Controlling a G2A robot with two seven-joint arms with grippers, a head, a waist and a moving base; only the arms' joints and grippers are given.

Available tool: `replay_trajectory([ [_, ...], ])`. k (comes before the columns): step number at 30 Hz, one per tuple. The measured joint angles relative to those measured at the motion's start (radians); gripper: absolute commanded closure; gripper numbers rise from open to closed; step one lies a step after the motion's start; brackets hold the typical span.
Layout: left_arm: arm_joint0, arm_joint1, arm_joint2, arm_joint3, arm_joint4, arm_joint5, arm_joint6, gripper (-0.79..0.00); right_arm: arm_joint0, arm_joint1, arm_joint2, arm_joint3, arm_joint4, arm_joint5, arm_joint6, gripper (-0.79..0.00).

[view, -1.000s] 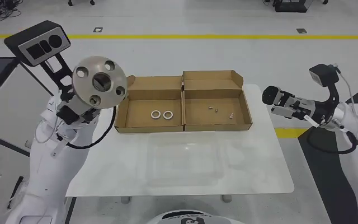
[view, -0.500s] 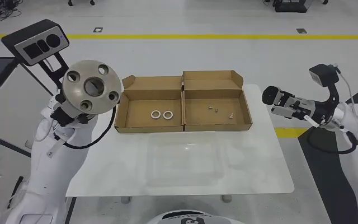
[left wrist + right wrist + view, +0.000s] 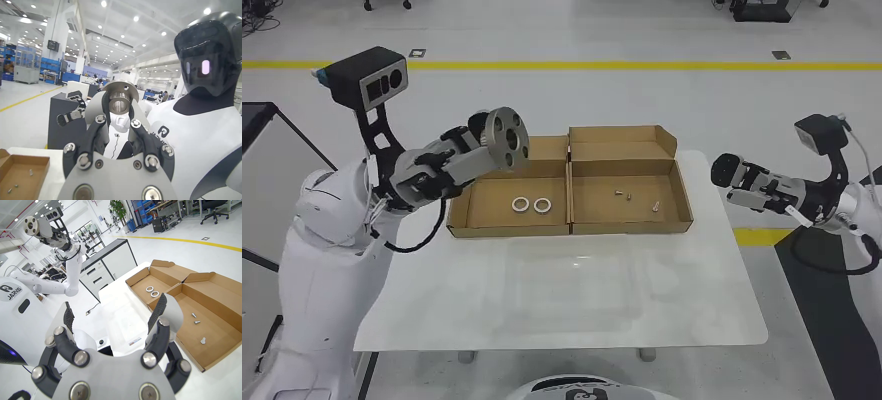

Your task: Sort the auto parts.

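My left gripper is shut on the hub of a round metal flange with several holes, held in the air. The left wrist view shows the fingers clamping the flange's hub. Two metal rings lie in the left cardboard box. A few small bolts lie in the right box. Off the table's right edge my right gripper hangs open and holds nothing; its fingers stand wide apart.
The two open boxes stand side by side at the back of the white table, flaps up. A faint clear tray lies in the middle of the table. A dark cabinet stands beside the table.
The left arm has swung the flange from off the table's left side in toward the left box and turned it from facing up to facing sideways. The right arm has kept still.
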Motion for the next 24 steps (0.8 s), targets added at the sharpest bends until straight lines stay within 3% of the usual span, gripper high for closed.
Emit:
replay_trajectory([
  [6, -0.036, 0.002, -0.004, 0.063, 0.150, 0.059, 0.013, 0.000, 0.000, 0.000, 0.000, 0.000, 0.000, 0.000, 0.000, -0.785],
  [14, -0.123, 0.006, 0.054, 0.183, 0.462, 0.104, -0.069, 0.000, 0.000, 0.000, 0.000, 0.000, 0.000, 0.000, 0.000, -0.785],
  [24, -0.115, 0.018, 0.113, 0.228, 0.684, 0.159, -0.163, 0.000, 0.000, 0.000, 0.000, 0.000, 0.000, 0.000, 0.000, -0.785],
])
